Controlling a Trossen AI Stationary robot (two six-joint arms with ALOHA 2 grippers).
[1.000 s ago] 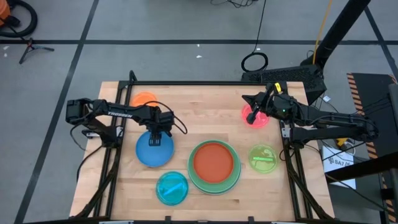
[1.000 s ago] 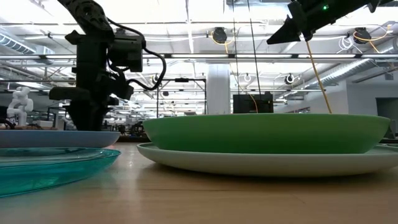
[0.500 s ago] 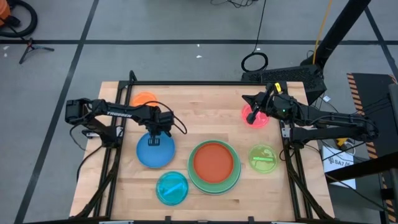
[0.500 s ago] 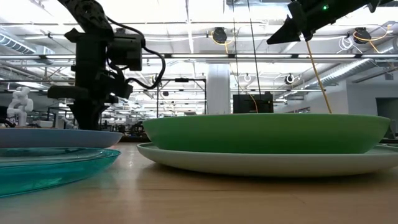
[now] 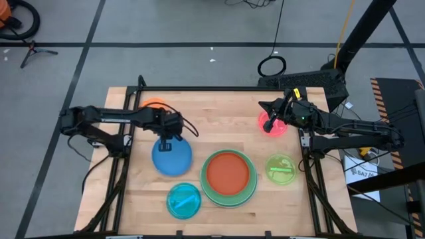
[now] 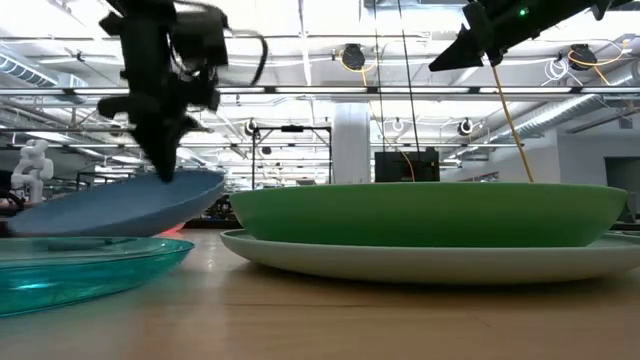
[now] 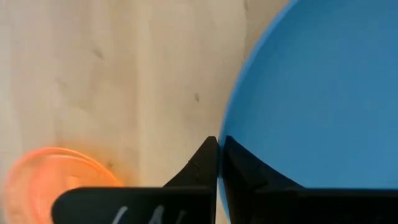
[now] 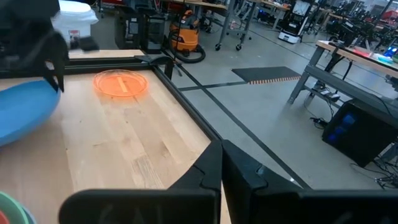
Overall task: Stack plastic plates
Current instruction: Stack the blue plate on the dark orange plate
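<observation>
My left gripper [image 5: 167,141] is shut on the far rim of the blue plate [image 5: 172,158], which sits tilted in the low view [image 6: 120,205]. The orange plate [image 5: 154,104] lies at the far left. A rust-brown plate [image 5: 229,171] rests in the green plate [image 5: 207,187], which sits on a pale plate [image 6: 420,262]. The translucent cyan plate [image 5: 183,200] lies near the front edge, and the lime plate [image 5: 281,168] lies right of the stack. My right gripper [image 5: 269,122] is shut and hangs high above the pink plate [image 5: 277,128], holding nothing. My left gripper pinches the blue plate's far rim [image 7: 231,146] between its two fingers, one on the plate's inner face and one outside it. The fingers come from above, pointing down. The plate hangs tilted, its held side raised; whether its low edge [image 6: 15,226] touches the table I cannot tell.
Bare wood lies between the orange plate and the pink plate along the far side. A black frame [image 8: 186,93] runs along the table's edges. The cyan plate [image 6: 70,270] sits close in front of the blue plate.
My left gripper has taken hold of the blue plate's far rim and risen. The plate lay flat on the table before. Now it is tipped, with its held side lifted, and it has shifted a little toward the table's right edge.
</observation>
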